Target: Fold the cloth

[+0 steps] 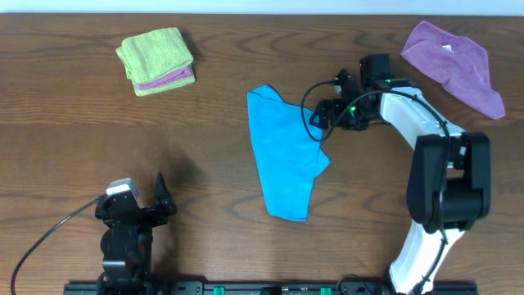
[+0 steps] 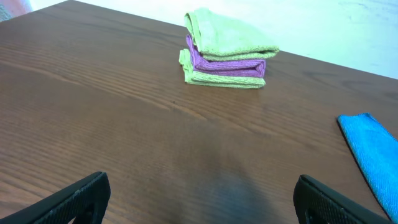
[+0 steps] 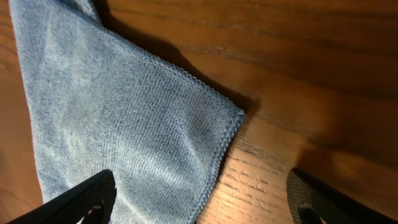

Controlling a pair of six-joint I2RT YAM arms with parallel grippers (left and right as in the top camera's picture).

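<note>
The sky-blue cloth (image 1: 282,156) lay flat on the table (image 1: 205,164) just right of centre, loosely doubled over into a long, uneven strip that narrowed toward the robot, one stitched corner jutting from its right side.

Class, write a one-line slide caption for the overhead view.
Open right gripper at the right edge of the rumpled sky-blue terry cloth on the brown wooden table.
</note>
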